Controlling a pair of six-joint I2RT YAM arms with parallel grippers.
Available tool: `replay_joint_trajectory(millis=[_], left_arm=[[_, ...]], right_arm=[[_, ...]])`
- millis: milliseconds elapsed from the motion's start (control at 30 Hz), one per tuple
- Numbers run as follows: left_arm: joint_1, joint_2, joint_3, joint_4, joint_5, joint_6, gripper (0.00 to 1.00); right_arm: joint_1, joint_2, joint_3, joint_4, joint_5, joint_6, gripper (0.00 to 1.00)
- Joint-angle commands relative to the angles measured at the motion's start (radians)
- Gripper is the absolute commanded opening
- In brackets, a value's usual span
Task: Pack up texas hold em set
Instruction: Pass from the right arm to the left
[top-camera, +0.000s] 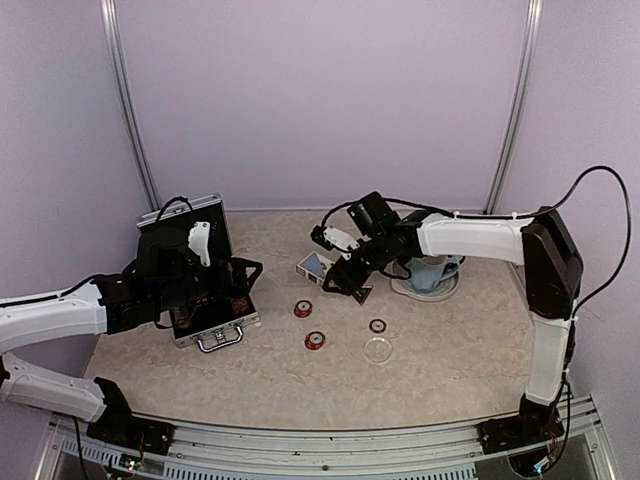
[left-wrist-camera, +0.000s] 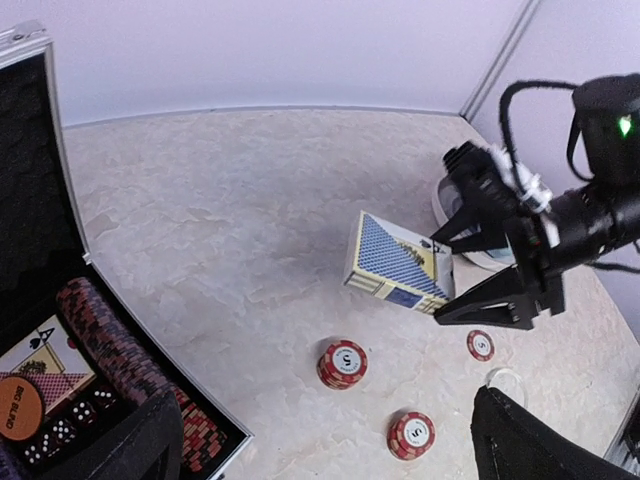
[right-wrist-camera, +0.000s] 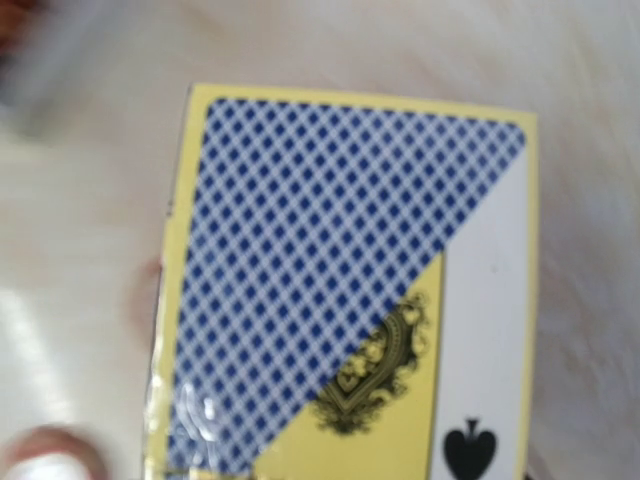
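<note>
Nearest: clear disc, then two stacks of red-and-white poker chips and a lone chip, all on the table. Left gripper, jaws wide apart and empty, hovers by the open briefcase at left. Farther back, mid-table, right gripper is clamped on one end of the blue-backed card box.

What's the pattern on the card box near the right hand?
Card box: blue diamond lattice, yellow border; clearest in right wrist view.

Tally by the briefcase
Right of it: two chip stacks, one lone chip, one clear disc, one card box, one cup; inside, a second card box.
</note>
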Motion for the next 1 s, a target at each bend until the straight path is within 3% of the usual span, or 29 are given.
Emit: replay_joint_trajectory(millis=[0, 167, 400, 733, 967], left_arm=[[0.009, -0.012, 0.033, -0.022, 0.188, 0.11, 0.99], [-0.037, 0.004, 0.048, 0.027, 0.381, 0.17, 0.99], [-0.141, 0.0, 0.083, -0.045, 0.401, 0.369, 0.99], [-0.14, -0.03, 0.132, -0.196, 0.499, 0.557, 0.99], [-0.12, 0.036, 0.215, -0.295, 0.552, 0.634, 0.99]], right_arm=[[0.004, -0.156, -0.046, -0.002, -0.29, -0.166, 0.53], [0.019, -0.198, -0.034, -0.15, -0.418, -0.266, 0.51], [0.034, -0.24, -0.047, -0.233, -0.52, -0.339, 0.49], [0.076, -0.287, -0.089, -0.234, -0.587, -0.393, 0.48], [0.109, -0.303, -0.098, -0.233, -0.608, -0.406, 0.48]])
